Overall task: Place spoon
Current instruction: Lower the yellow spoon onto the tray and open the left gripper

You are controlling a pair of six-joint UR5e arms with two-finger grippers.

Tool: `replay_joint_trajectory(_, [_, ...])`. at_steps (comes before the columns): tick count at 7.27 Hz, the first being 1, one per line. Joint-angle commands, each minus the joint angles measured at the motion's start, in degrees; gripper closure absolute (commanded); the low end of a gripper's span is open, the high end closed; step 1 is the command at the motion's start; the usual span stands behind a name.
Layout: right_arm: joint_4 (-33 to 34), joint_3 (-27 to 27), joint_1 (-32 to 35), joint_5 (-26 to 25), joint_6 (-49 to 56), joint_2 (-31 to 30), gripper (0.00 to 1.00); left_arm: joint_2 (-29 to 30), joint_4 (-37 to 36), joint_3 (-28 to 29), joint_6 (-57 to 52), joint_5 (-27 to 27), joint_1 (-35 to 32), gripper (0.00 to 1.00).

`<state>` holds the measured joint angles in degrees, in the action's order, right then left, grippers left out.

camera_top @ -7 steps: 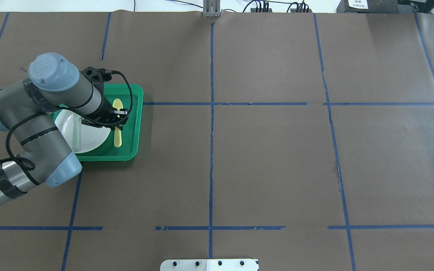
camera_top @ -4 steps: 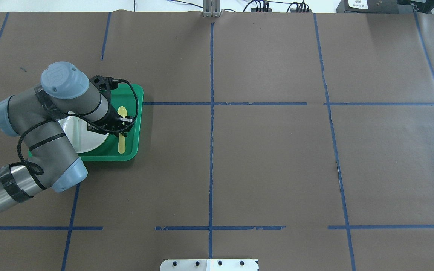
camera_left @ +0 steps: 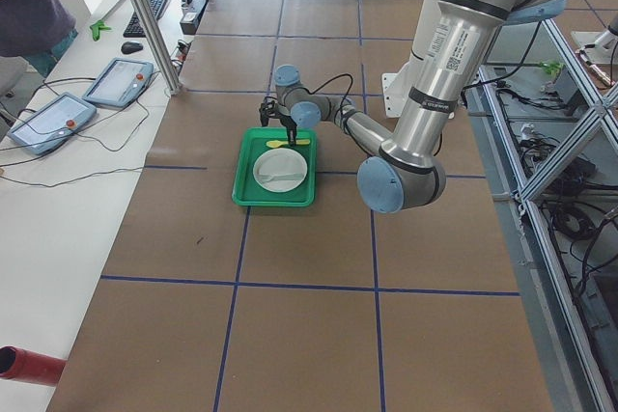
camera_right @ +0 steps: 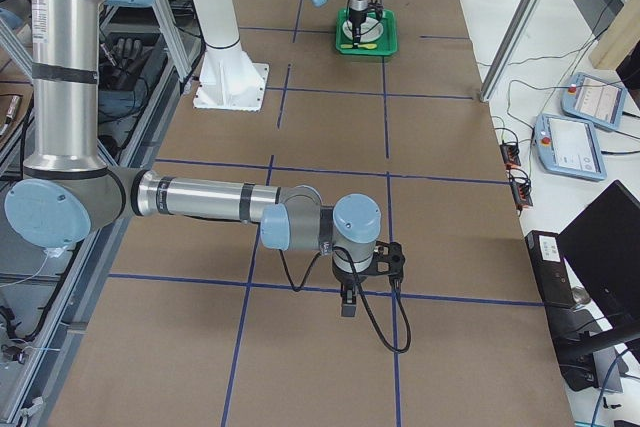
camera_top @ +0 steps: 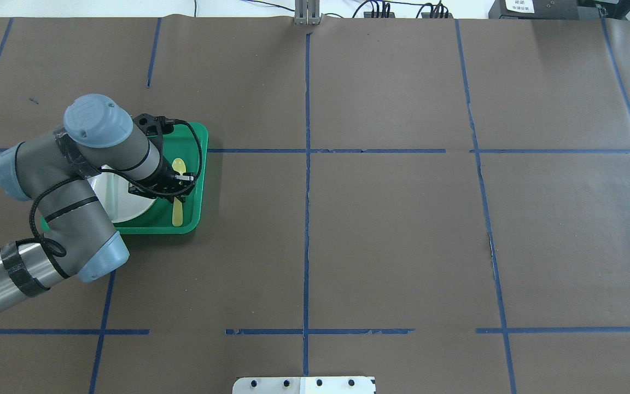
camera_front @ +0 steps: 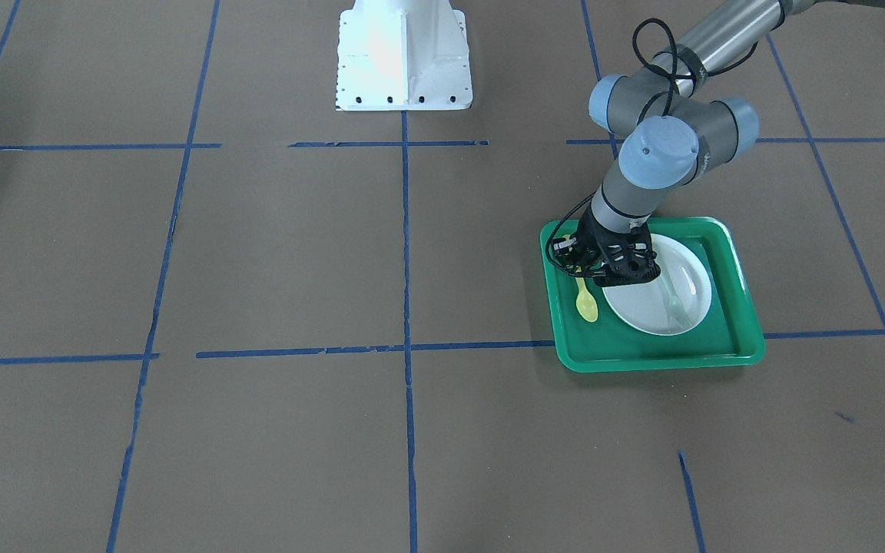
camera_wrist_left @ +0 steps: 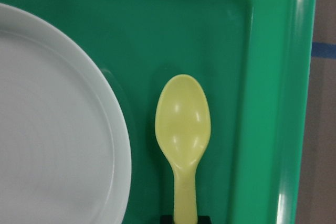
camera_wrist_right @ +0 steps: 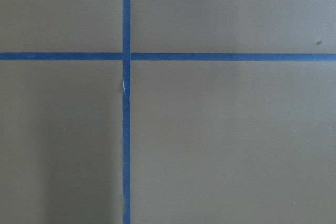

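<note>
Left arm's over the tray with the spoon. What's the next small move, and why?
Probably ease straight down a touch and open the left gripper. It grips the spoon by the handle, over bare floor of the green tray beside the white plate, not overlapping it. How far above the floor it is, if at all, I cannot tell.

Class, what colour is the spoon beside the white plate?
Pale yellow; the spoon shows best in the left wrist-mounted view.

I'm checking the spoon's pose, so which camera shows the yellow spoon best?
The left wrist-mounted view: the spoon is large and sharp, beside the white plate in the green tray. Overhead and front-facing views show it small, partly hidden by the left gripper. Side views show a yellow speck; the right wrist view, nothing.
</note>
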<state>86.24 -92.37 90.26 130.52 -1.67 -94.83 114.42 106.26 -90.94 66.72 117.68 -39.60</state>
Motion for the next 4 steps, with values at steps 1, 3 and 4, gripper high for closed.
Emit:
replay_joint_trajectory(1, [0.0,0.0,0.0,0.0,0.0,0.0,0.00,-0.1,0.0,0.0,-0.1,0.0,0.0,0.63])
replay_joint_trajectory(3, [0.0,0.0,0.0,0.0,0.0,0.1,0.00,-0.1,0.0,-0.6,-0.2,0.0,0.0,0.63])
replay_joint_trajectory(4, [0.0,0.0,0.0,0.0,0.0,0.0,0.00,-0.2,-0.2,-2.5,-0.3,-0.2,-0.6,0.63])
